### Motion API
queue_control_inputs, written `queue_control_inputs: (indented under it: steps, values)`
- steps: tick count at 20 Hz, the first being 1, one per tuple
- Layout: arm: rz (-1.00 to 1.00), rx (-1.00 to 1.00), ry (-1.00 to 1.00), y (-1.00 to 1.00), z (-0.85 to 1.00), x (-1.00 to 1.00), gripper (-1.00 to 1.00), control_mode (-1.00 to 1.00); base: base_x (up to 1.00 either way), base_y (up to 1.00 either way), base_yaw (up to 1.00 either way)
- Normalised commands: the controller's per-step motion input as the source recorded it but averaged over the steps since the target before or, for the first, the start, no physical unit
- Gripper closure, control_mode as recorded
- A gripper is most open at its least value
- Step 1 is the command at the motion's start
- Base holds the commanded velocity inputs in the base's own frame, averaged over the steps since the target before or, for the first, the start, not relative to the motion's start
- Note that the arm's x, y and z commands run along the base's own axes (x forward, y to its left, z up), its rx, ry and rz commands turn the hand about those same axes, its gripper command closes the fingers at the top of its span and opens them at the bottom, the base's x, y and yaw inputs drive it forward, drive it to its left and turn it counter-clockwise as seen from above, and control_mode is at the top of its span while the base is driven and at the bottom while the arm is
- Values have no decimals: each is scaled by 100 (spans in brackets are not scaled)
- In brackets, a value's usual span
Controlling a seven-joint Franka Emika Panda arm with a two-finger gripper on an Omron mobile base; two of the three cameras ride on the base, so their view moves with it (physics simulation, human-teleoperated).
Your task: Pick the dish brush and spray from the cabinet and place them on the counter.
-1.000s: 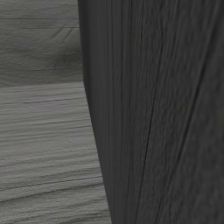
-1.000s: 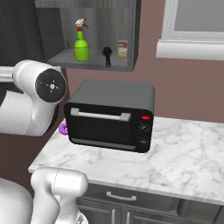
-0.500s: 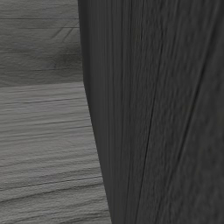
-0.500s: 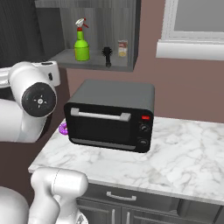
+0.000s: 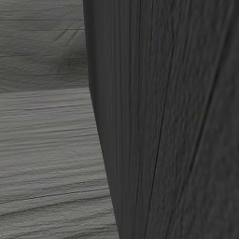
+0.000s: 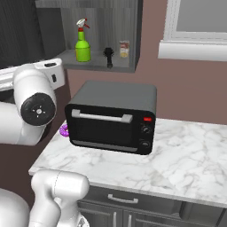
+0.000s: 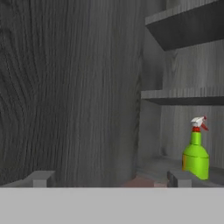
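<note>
The green spray (image 6: 82, 46) with a white and red trigger stands upright on the open cabinet's lower shelf (image 6: 97, 66). The dark dish brush (image 6: 108, 56) stands to its right on the same shelf. In the hand view the spray (image 7: 195, 153) is at the lower right, well beyond the right fingertip (image 7: 179, 178). My gripper (image 7: 109, 179) is open with nothing between its fingers. It faces into the cabinet, with the grey wood door panel (image 7: 65, 87) close on its left.
A small jar (image 6: 124, 48) stands right of the brush. A black toaster oven (image 6: 113, 117) sits on the marble counter (image 6: 190, 164) under the cabinet, with a purple thing (image 6: 64, 130) at its left. Upper shelves (image 7: 183, 96) are in the cabinet. A dark wood panel (image 5: 177, 116) is close to the left base camera.
In the right base view the arm's round joint has sunk lower at the left and the white hand link has come into sight above it. Spray and brush have not moved.
</note>
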Motion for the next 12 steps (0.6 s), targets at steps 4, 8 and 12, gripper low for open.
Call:
queue_control_inputs:
  steps: [4,8,12]
  values:
    - [-2,3,0,-17,9,22,-100,-100,0,0,0]
    - [0,1,1,-3,5,35,-100,-100,0,0,0]
    - [-5,0,0,-9,2,26,-100,-100,0,0,0]
